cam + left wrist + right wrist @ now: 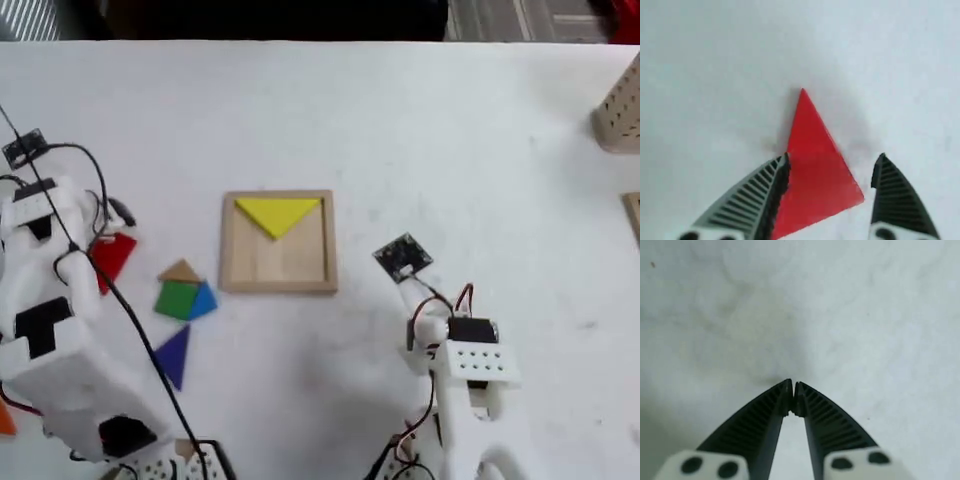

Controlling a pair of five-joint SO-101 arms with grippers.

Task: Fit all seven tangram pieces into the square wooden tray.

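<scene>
Left gripper [834, 159] straddles red triangle [812, 150] near green square [177, 298].

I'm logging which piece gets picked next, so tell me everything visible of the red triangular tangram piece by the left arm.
The red triangular tangram piece is a thin, smooth, plain red triangle; whether it is plastic or painted wood cannot be told. It lies flat on the white table, left of the square wooden tray. The open left hand straddles it: one finger overlaps an edge, and the other stands clear of a corner. Whether either actually touches it cannot be judged.
</scene>
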